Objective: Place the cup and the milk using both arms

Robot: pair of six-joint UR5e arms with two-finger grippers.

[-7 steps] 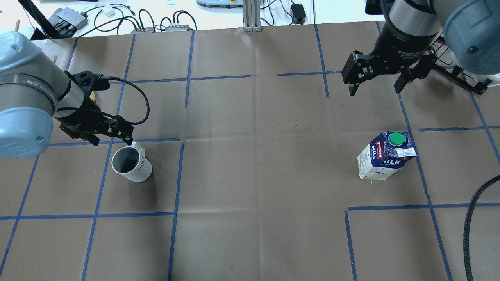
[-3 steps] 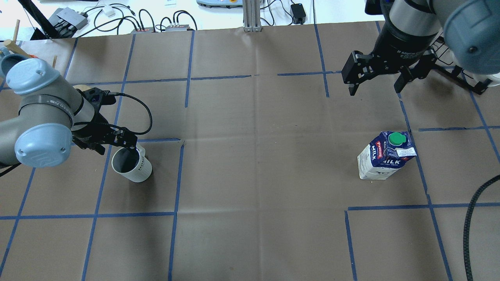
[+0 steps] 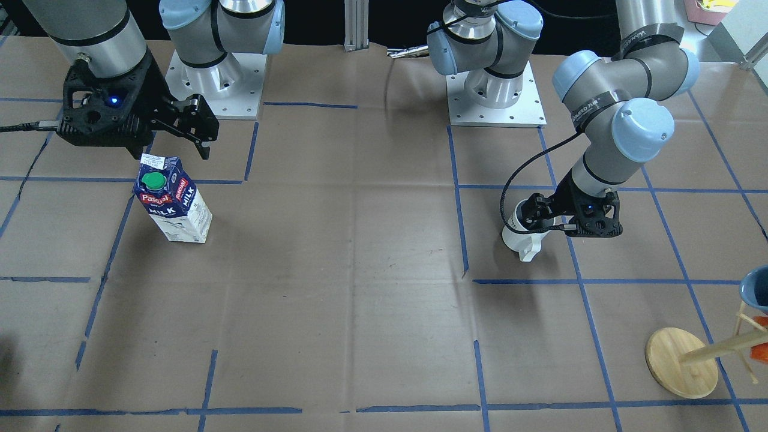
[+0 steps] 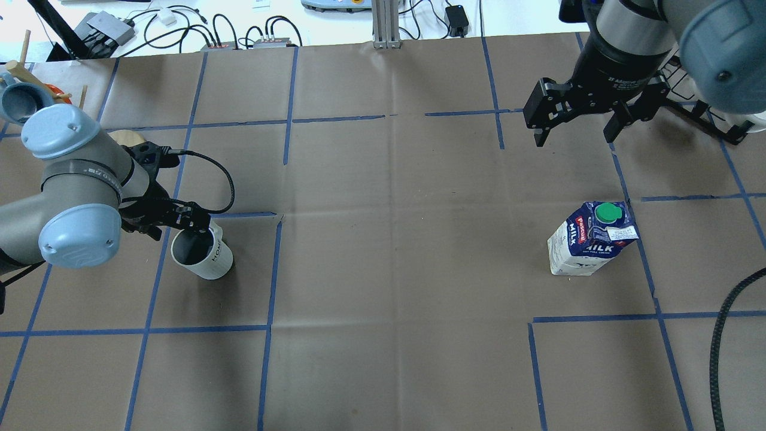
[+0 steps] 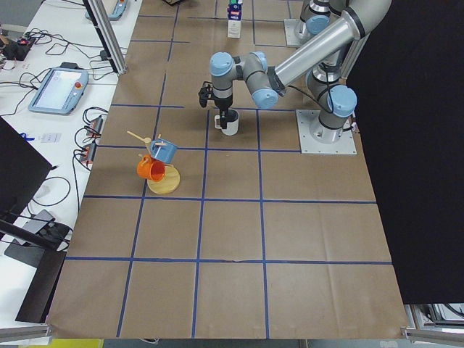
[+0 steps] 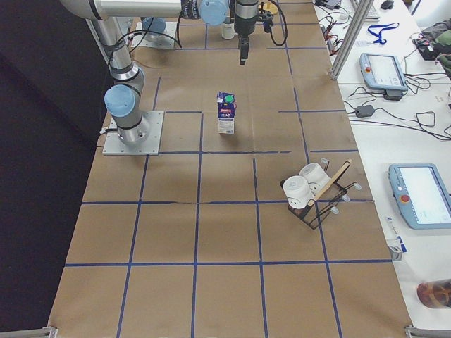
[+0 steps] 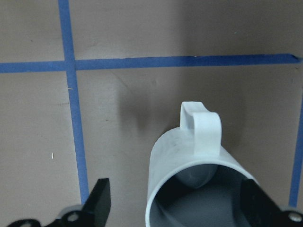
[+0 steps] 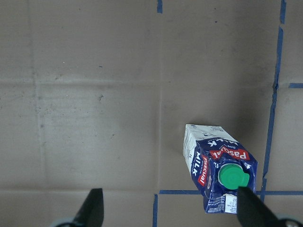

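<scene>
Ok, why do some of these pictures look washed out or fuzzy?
Overhead exterior: the white bench beyond the table is blown out. Left wrist-mounted: the cup sits so close its rim looks soft, and the fingertips are dark blurs.

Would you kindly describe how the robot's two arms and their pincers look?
The left arm and right arm are grey metal tubes with light-blue joint caps. The left pincer and right pincer are black, two-fingered, the right one with a blue light. A black cable loops beside the left wrist.
</scene>
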